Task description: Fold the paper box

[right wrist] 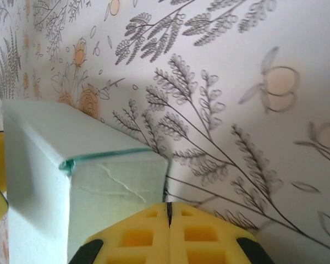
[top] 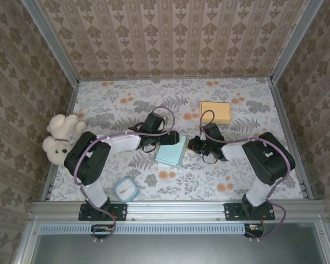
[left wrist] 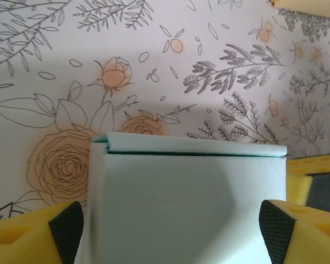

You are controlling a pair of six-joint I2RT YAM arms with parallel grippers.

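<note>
At the pale mint-green paper box (left wrist: 187,198) mid-way across the floral-print table (top: 236,165), the left gripper (left wrist: 170,225) stands wide. The right gripper (right wrist: 169,234), fingers pressed together, sits just beside it. Closing off-centre could crush a wall or pop the flap.

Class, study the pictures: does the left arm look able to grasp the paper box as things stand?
Probably not. The left gripper is open, but its fingers are not either side of the paper box; the shut right gripper sits beside it.
</note>
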